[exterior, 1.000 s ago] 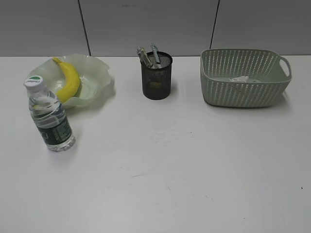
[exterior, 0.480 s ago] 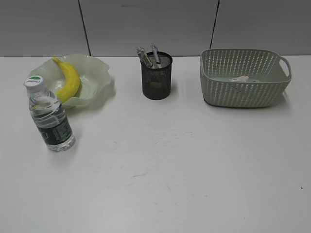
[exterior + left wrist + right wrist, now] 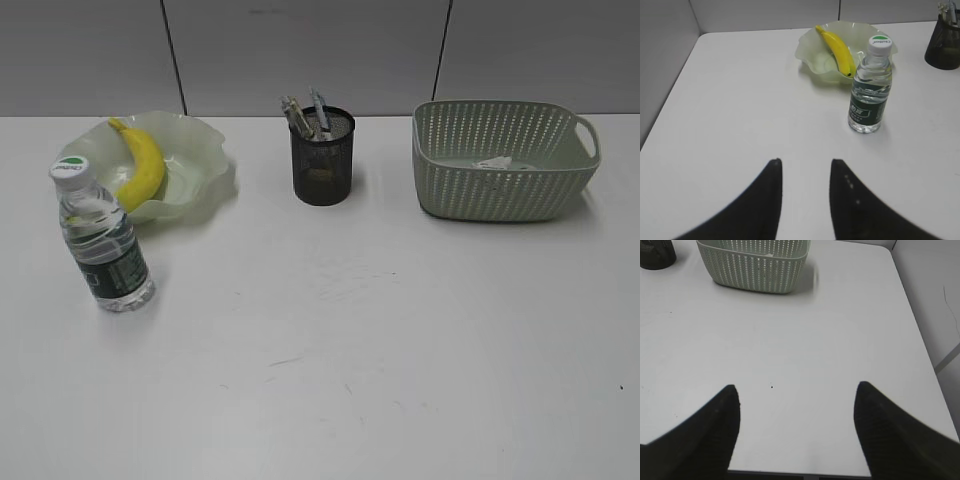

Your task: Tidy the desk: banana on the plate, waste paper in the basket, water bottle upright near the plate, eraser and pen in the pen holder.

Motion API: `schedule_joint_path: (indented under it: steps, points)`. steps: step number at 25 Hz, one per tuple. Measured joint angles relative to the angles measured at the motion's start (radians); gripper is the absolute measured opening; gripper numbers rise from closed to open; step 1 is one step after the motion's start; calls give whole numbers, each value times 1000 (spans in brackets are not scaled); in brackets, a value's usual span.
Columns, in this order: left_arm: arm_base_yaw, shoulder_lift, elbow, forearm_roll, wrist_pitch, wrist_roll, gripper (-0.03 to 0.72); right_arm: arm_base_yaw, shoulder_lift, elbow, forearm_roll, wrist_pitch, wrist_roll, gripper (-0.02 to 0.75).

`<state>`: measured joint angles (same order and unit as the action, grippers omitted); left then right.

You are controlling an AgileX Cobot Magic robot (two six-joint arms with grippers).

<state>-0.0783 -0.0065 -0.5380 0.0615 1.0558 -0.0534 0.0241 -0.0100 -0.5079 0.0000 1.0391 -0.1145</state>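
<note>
The banana (image 3: 143, 165) lies in the pale green plate (image 3: 205, 160) at the back left of the desk (image 3: 350, 330). The water bottle (image 3: 103, 240) stands upright just in front of the plate. The pen holder (image 3: 322, 158) holds pens; the eraser does not show. The waste paper (image 3: 493, 162) lies in the basket (image 3: 500, 190). Neither gripper shows in the exterior view. My left gripper (image 3: 805, 165) is partly closed and empty, well short of the bottle (image 3: 869, 85), with the banana (image 3: 837, 47) and plate (image 3: 810, 47) beyond. My right gripper (image 3: 796, 390) is open and empty, short of the basket (image 3: 755, 267).
A grey panelled wall (image 3: 320, 50) runs behind the desk. The desk's right edge (image 3: 925, 350) and near edge show in the right wrist view. The pen holder also shows in the left wrist view (image 3: 944, 47) and the right wrist view (image 3: 657, 255).
</note>
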Motion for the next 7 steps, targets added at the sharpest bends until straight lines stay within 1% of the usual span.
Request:
schedule_joint_path:
  steps: [7]
  points:
    - [0,0,0,0,0,0,240,0,0,0,0,0,0,561]
